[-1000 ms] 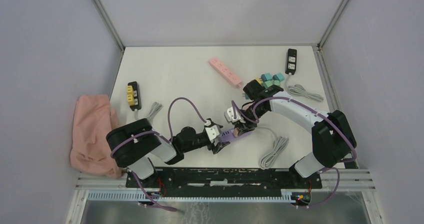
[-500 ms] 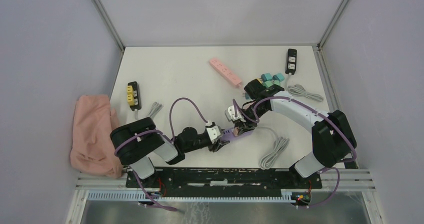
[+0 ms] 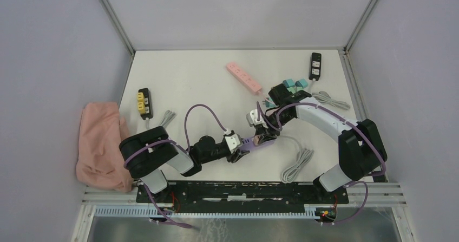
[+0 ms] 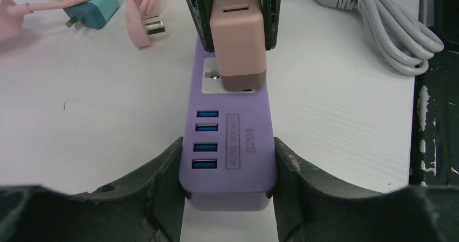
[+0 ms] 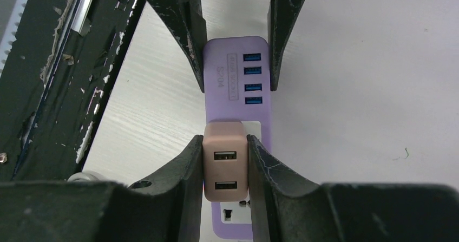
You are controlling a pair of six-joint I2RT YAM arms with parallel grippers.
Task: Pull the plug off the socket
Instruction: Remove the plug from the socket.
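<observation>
White tabletop (image 3: 189, 79) | left pincer (image 4: 227, 158) clamps purple strip (image 4: 254, 144) | right pincer (image 5: 225, 161) grips boxy tan plug (image 4: 238, 36)

The little brown plug (image 4: 238, 36), with two slots on top, stands at the white hole of the long purple socket (image 4: 234, 169), which is held above the table (image 4: 81, 90), my right gripper (image 5: 225, 171) squeezing the plug and my left gripper (image 4: 227, 150) hugging the socket's end.

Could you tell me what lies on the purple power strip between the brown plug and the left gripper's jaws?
Four blue USB ports and a printed label on the strip, shown in the left wrist view.
</observation>
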